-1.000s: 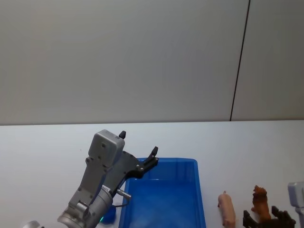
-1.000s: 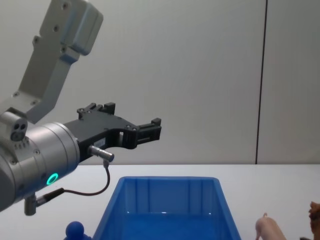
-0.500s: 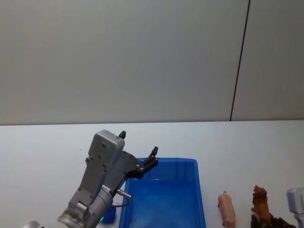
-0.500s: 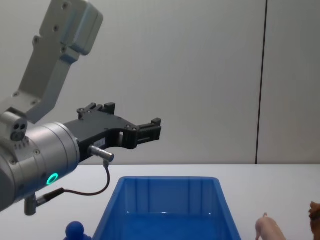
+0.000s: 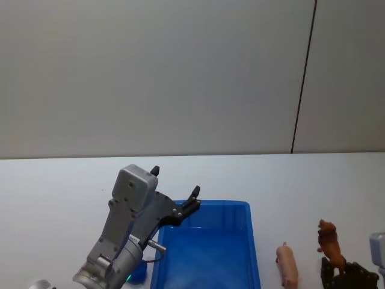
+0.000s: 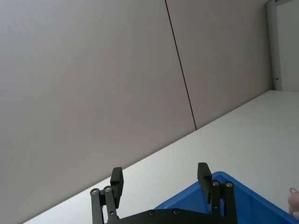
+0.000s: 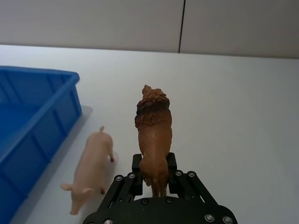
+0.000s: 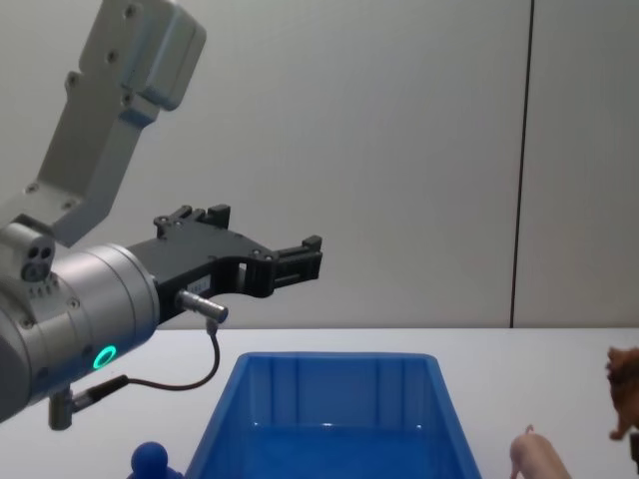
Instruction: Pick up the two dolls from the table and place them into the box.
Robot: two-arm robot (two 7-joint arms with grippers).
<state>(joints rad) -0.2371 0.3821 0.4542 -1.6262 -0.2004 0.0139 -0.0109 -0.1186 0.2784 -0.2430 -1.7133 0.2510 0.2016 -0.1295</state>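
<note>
Currently gripped: lion [image 7: 153,121], brown toy figure with shaggy mane, clamped by its hindquarters.
Right gripper [image 7: 154,163]: low at the robot's right side, to the right of the box; both black fingers pressed against the lion's rear flanks.
Lion pose: body in line with the gripper, head pointing away from the wrist toward the far wall; whether its feet touch the tabletop cannot be told.
Right arm: reaching forward, low over the table [image 5: 60,180].
Left gripper [image 6: 160,173]: raised above the box's far left corner, fingers spread wide with grey wall showing between them.
Left arm: silver forearm rising from the lower left, a pale grey link angled up behind it, black gripper body pointing forward and to the right.
Box [image 5: 222,205]: bright blue rectangular bin on the table in front of the robot, between the two arms.
Box interior: bare blue floor and ribbed walls, as far as the head and chest views see in.
Pig [image 7: 91,168]: pale pink toy on the table between the box's right wall and the lion, apart from both; snout toward the robot, tail toward the wall; stands on its legs.
Blue rounded object [image 8: 152,457]: small, on the table just beside the box's left wall, under the left arm.
</note>
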